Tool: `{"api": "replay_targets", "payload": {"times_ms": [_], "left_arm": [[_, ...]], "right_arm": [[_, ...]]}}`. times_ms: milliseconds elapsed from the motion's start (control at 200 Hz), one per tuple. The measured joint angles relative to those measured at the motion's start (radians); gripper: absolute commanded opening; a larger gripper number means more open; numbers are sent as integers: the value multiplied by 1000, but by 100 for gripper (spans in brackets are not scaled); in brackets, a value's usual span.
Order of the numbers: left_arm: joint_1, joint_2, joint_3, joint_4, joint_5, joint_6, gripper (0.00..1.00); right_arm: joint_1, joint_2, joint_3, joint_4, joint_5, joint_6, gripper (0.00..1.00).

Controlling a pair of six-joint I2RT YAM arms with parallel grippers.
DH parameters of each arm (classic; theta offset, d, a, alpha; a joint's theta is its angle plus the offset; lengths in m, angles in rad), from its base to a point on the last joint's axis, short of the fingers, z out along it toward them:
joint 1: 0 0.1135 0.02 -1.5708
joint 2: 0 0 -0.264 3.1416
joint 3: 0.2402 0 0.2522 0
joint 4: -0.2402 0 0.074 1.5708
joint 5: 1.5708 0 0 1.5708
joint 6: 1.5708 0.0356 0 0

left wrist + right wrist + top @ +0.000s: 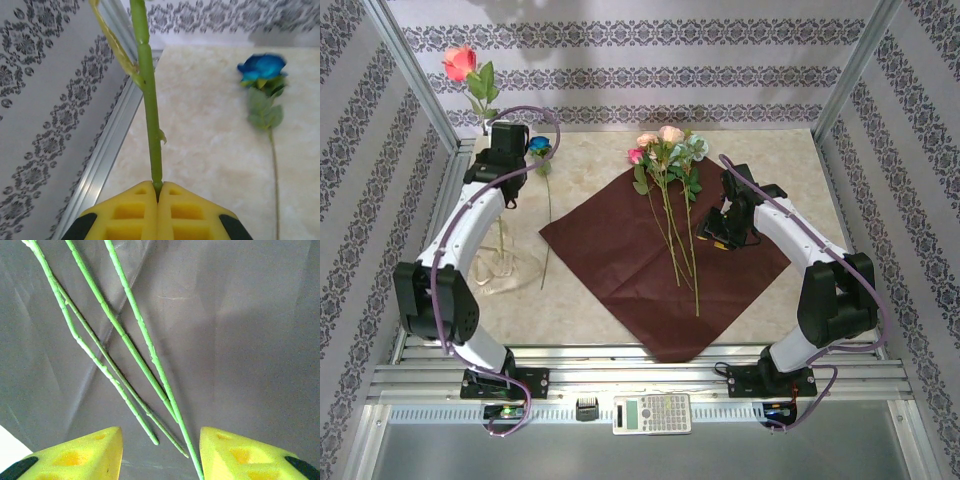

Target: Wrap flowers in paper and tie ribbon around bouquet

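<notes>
The light is bright and even, shadows on the table are soft, and the blue flower looks a little blurred in the left wrist view.

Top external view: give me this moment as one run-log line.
left gripper shut on pink rose | right gripper open over flower stems on paper | blue rose on table

You're working inside striped, floral-patterned walls around a cream marbled tabletop (aluminium frame posts at the corners), all softly and evenly lit
</notes>
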Motion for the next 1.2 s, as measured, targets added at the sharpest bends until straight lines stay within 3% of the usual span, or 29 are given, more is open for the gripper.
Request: {"api": "replay_targets", "payload": {"times_ms": [175, 290, 415, 555, 809, 979, 1204], "left_arm": [[-44, -80, -95, 239, 66, 4, 0], [-69, -101, -96, 306, 159, -8, 0], [-72, -74, 22, 266, 380, -120, 0], [-98, 6, 130, 246, 674, -343, 0], [-312, 230, 53, 246, 1017, -632, 0], [-400, 404, 76, 291, 1123, -746, 0], [-447, 629, 286, 316, 1164, -827, 0]], "right_arm": [[0, 0, 0, 0, 0, 0, 46], [0, 0, -1, 0, 0, 0, 46], [0, 0, -3, 0, 0, 0, 46], [-8, 0, -4, 2, -7, 0, 46], [-35, 0, -4, 4, -18, 0, 46], [-40, 0, -4, 5, -22, 0, 46], [-49, 0, -15, 11, -22, 0, 46]]}}
